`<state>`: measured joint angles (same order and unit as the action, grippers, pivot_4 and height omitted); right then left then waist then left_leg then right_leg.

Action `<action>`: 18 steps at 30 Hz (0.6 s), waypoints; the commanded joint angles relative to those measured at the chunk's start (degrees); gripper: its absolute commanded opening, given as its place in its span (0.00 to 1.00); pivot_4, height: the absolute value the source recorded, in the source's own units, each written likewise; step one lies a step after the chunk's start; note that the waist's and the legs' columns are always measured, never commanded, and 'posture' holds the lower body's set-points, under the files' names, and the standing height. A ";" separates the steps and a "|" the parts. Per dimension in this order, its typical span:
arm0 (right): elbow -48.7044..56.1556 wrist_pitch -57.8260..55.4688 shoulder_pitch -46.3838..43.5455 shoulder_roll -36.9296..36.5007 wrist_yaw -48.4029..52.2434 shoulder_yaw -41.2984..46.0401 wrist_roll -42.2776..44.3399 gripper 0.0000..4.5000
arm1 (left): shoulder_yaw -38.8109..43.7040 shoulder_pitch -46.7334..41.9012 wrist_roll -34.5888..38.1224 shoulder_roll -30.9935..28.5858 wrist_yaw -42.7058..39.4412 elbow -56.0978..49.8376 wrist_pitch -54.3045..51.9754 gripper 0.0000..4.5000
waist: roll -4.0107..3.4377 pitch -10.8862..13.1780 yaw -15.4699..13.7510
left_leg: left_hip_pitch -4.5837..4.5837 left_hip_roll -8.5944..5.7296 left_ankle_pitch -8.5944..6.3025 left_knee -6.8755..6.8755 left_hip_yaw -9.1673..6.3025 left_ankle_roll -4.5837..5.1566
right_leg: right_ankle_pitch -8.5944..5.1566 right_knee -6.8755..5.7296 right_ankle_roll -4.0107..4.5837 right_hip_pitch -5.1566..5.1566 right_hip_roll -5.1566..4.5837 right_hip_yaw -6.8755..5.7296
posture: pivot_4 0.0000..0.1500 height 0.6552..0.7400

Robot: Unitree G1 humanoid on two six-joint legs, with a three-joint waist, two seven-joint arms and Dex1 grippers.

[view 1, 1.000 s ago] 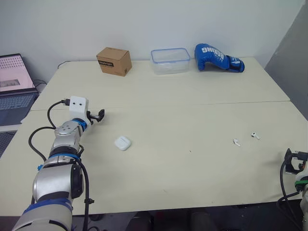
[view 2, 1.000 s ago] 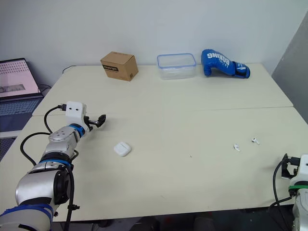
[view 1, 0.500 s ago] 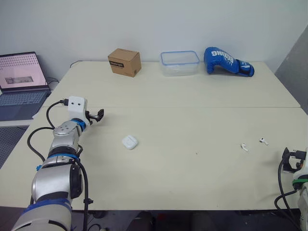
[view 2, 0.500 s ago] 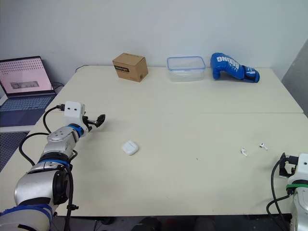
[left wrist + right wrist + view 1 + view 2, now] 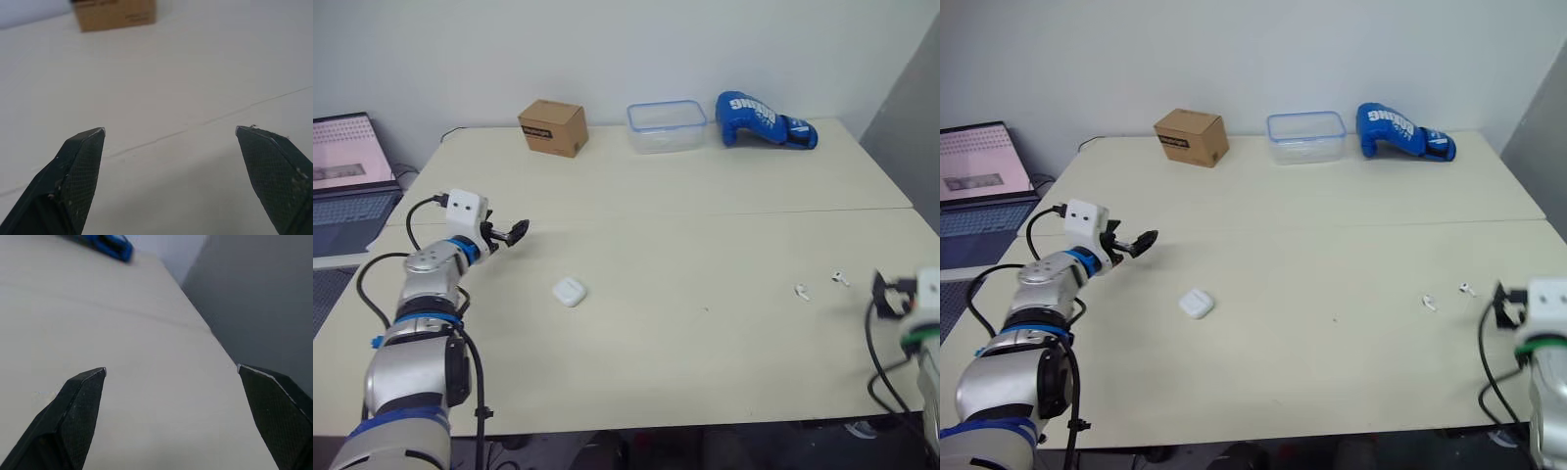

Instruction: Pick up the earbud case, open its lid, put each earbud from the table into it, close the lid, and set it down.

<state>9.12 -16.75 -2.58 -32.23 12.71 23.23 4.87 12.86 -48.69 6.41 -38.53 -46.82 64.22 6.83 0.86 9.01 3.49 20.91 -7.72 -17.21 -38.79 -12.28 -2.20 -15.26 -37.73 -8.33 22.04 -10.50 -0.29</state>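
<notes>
A small white earbud case (image 5: 569, 291) lies shut on the table, left of the middle. Two white earbuds (image 5: 800, 291) (image 5: 839, 279) lie apart on the right side. My left gripper (image 5: 516, 232) hovers above the table's left part, up and left of the case, open with nothing between its fingers (image 5: 78, 171). My right gripper (image 5: 883, 294) is at the right edge, just right of the earbuds, open and empty, its fingers (image 5: 73, 416) spread wide.
A cardboard box (image 5: 552, 127), a clear plastic container (image 5: 665, 124) and a blue boxing glove (image 5: 762, 119) stand along the table's far edge. A laptop (image 5: 347, 166) sits on a side surface at the left. A seam (image 5: 705, 214) crosses the table.
The camera has shifted. My right gripper has risen and moved in toward the earbuds. The left arm has lifted slightly; the case and earbuds lie as before.
</notes>
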 commanded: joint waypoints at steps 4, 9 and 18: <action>-2.84 -1.58 -12.57 0.77 22.74 -14.74 11.13 1.00 | -2.90 15.04 7.11 -6.03 -18.62 -30.87 -16.44 1.00 | -0.02 0.00 0.86 | 0.01 0.60 -0.07 0.30 0.00 -0.13 | -0.07 0.09 0.15 0.15 0.44 -0.16 | 1.00 1.00; -3.02 -5.10 -20.80 4.76 32.75 -24.15 15.97 1.00 | -2.16 29.97 12.50 -7.73 -17.53 -56.88 -30.15 1.00 | -0.07 0.08 0.89 | 0.17 1.10 -0.06 0.46 -0.05 -0.14 | 0.23 0.68 0.66 0.25 0.54 -0.06 | 1.00 1.00; 3.29 -11.39 -25.70 6.71 40.82 -36.09 16.83 1.00 | -3.46 42.51 12.27 0.39 -3.18 -74.64 -36.40 1.00 | -0.13 0.10 -1.55 | -0.01 1.50 -0.02 0.74 -0.07 -0.43 | 0.36 0.72 1.00 0.30 1.32 -0.12 | 1.00 1.00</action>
<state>9.19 -27.15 -26.43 -24.90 52.21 -12.89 20.39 8.26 -5.39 18.95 -37.94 -52.65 -8.53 -28.89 0.73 9.12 1.93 20.90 -6.20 -17.19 -38.05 -12.35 -2.72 -14.85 -37.00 -7.25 22.36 -9.14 -0.41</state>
